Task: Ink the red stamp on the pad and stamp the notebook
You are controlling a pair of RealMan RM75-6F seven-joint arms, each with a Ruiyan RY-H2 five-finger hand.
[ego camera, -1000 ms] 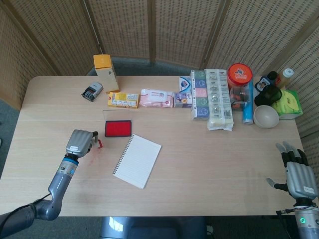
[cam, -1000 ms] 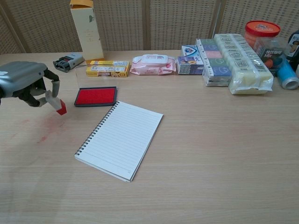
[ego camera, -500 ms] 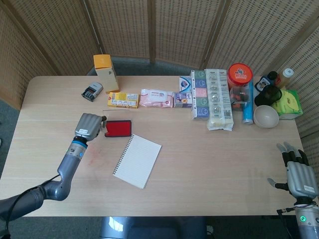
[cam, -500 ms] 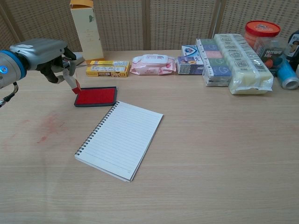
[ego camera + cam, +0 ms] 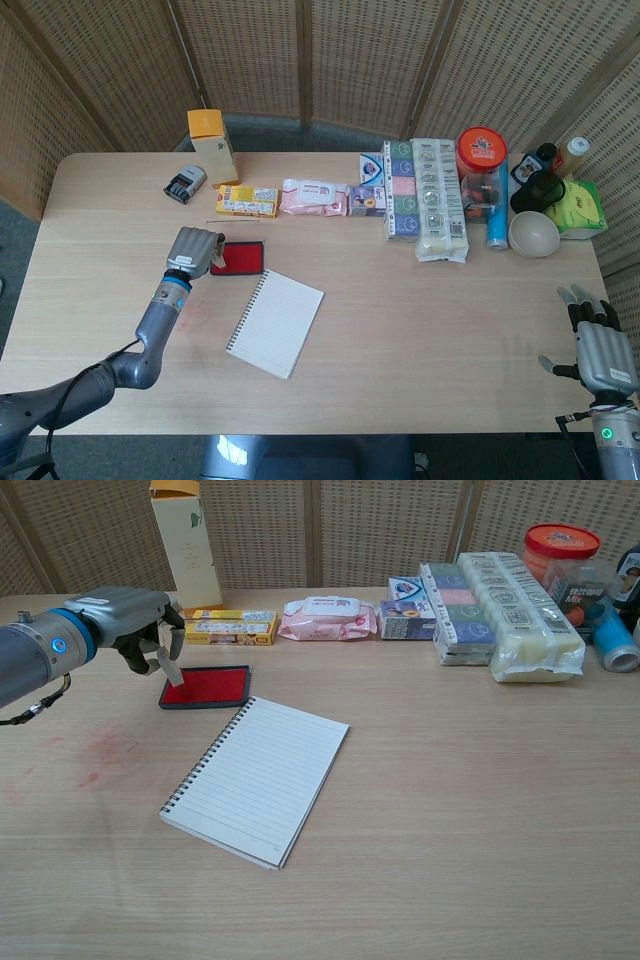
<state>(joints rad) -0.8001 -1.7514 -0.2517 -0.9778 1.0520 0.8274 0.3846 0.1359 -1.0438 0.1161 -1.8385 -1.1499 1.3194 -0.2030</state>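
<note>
My left hand (image 5: 135,620) pinches the small red stamp (image 5: 169,669) and holds it tilted, its lower end down on the left end of the red ink pad (image 5: 210,687). From the head view the left hand (image 5: 195,248) covers the stamp and overlaps the ink pad (image 5: 240,257) at its left edge. The open spiral notebook (image 5: 258,777) lies with a blank lined page just in front and to the right of the pad, also seen as the notebook (image 5: 275,322) from above. My right hand (image 5: 603,350) hovers with fingers apart and nothing in it at the table's near right edge.
Behind the pad runs a row: a grey date stamper (image 5: 185,184), a tall yellow-topped carton (image 5: 212,145), a yellow box (image 5: 247,201), a wipes pack (image 5: 314,197), wrapped packs (image 5: 438,200), a red-lidded jar (image 5: 481,150) and a bowl (image 5: 533,233). Red ink smudges (image 5: 105,750) mark the table at left.
My left hand has carried the stamp away from me and to the right, from over the bare table to the pad's left end, and lowered it there. The right hand has stayed put.
</note>
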